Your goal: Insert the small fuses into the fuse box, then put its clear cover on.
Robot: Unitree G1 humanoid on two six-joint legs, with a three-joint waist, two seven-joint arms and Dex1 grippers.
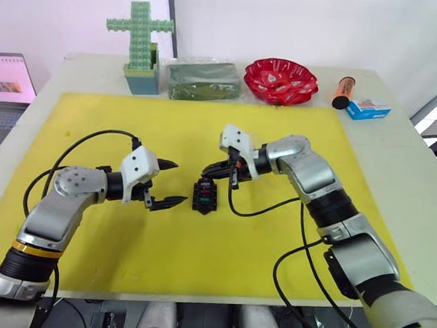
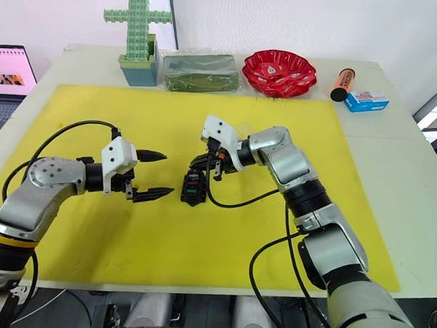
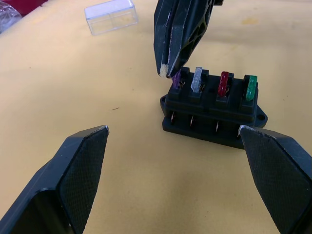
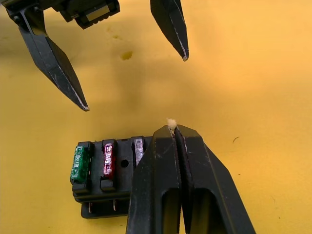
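The black fuse box [image 1: 203, 195] sits mid-mat on the yellow mat [image 1: 197, 260]. Several small fuses stand in its top row: brownish-purple [image 3: 176, 78], pale grey [image 3: 197, 80], red [image 3: 224, 83] and green [image 3: 250, 87]. My right gripper [image 1: 209, 171] is shut, with its tips down against the purple fuse at the end of the row and nothing between the fingers [image 4: 161, 161]. Just left of the box, my left gripper [image 1: 180, 182] hangs open, pointing at it without touching. The clear cover [image 3: 111, 16] lies on the mat beyond the box.
Along the table's far edge stand a green block cross [image 1: 141, 42], a clear bag of green stuff [image 1: 203, 80], a red bowl [image 1: 280, 80], an orange tube [image 1: 344, 90] and a blue-white carton [image 1: 368, 108]. A laptop [image 1: 7, 82] sits off the left side.
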